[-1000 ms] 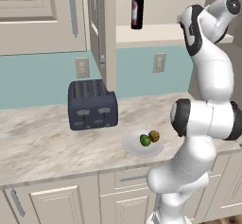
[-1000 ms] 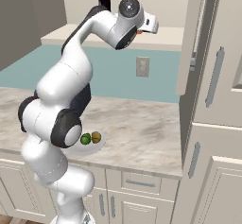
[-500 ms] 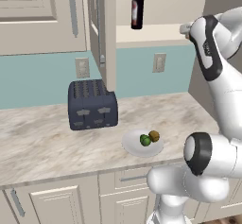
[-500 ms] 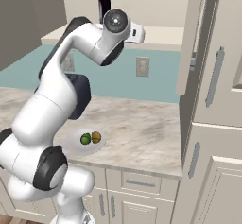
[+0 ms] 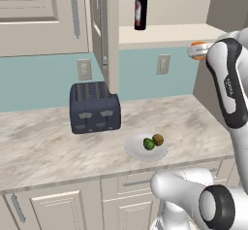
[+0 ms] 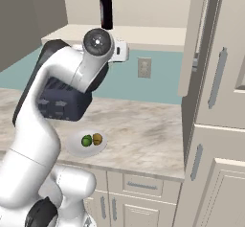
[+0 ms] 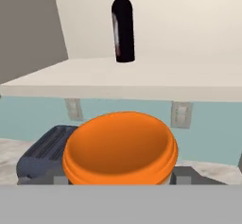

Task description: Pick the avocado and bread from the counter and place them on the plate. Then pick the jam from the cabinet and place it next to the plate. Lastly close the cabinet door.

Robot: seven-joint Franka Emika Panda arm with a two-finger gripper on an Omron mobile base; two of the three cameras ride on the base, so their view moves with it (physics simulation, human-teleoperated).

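The two-finger gripper [image 7: 118, 180], apparently clamped on the squat orange jam jar [image 7: 120, 148] just outside the cabinet shelf, should lower it upright onto bare marble counter [image 5: 58, 146] beside the round white plate [image 5: 133, 149].

- The white arm with dark joints rises from its base, elbow bent, forearm reaching up to shelf height.
- The two-finger gripper [image 7: 118, 183] is closed around the small squat orange jar [image 7: 120, 147], fingers set on either side of it, jar clear of the shelf.
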